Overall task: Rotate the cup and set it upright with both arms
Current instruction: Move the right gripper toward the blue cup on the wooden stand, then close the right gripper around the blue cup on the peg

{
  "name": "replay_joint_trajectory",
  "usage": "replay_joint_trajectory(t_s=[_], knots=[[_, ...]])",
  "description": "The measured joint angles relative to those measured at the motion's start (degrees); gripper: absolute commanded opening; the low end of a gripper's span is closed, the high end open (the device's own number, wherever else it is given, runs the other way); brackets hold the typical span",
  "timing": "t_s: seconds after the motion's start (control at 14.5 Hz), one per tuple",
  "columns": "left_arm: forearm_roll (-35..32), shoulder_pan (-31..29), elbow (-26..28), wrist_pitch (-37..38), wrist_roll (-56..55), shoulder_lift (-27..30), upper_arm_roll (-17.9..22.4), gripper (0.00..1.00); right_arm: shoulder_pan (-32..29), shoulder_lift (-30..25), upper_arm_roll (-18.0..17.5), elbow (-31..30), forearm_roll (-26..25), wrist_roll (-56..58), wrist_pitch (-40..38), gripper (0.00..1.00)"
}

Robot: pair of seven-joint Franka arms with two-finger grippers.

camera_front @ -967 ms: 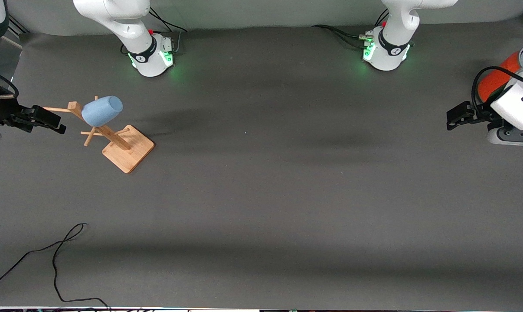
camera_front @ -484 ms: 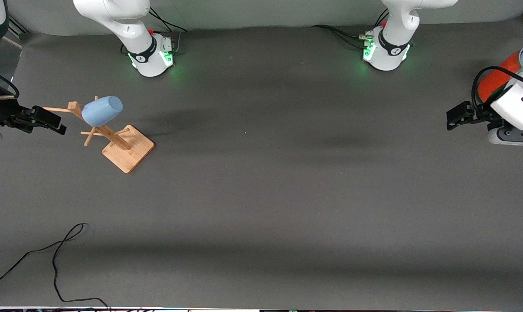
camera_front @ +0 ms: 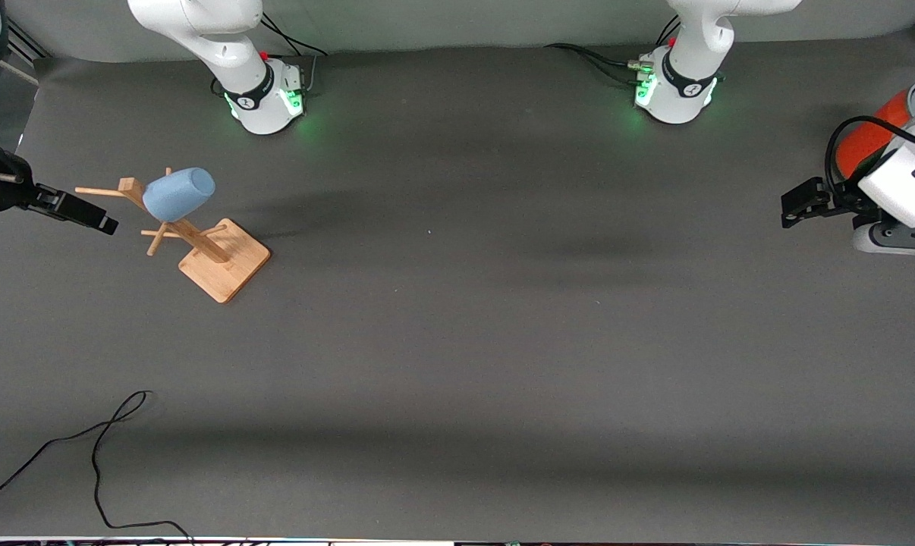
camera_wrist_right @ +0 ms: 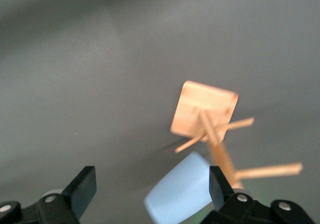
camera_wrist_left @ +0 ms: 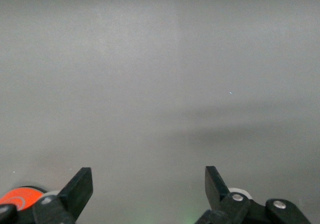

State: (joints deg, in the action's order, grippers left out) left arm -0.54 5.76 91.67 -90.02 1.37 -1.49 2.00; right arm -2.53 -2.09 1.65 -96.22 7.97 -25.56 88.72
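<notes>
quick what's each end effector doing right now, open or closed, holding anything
Left end effector: open, holding nothing, over bare table at the left arm's end.
Right end effector: open, holding nothing, beside the cup hung on the wooden rack.

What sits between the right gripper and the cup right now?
Nothing on the table. The open right gripper is beside the cup, which hangs on the wooden rack; only a rack peg points toward it.

You have a wooden peg stand (camera_front: pixel 213 251) on a square base toward the right arm's end of the dark grey worktop (camera_front: pixel 503 318). A thin black cable (camera_front: pixel 97 455) lies looped near the worktop's front edge. An orange-red cylinder (camera_front: pixel 867 140) sits at the left arm's end.
</notes>
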Motion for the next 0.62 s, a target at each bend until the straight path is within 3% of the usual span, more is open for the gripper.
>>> replay_joint_trajectory(t_s=[0.28, 0.62], knots=[[0.0, 0.0, 0.0, 0.0, 0.0, 0.0, 0.0, 1.0, -0.01, -2.99, 0.77, -6.54, 4.96, -20.56, 0.57, 1.0], [0.0, 0.0, -0.01, 0.0, 0.0, 0.0, 0.0, 1.0, -0.01, -13.45, 0.93, -23.11, 8.61, -39.57, 8.27, 1.0]])
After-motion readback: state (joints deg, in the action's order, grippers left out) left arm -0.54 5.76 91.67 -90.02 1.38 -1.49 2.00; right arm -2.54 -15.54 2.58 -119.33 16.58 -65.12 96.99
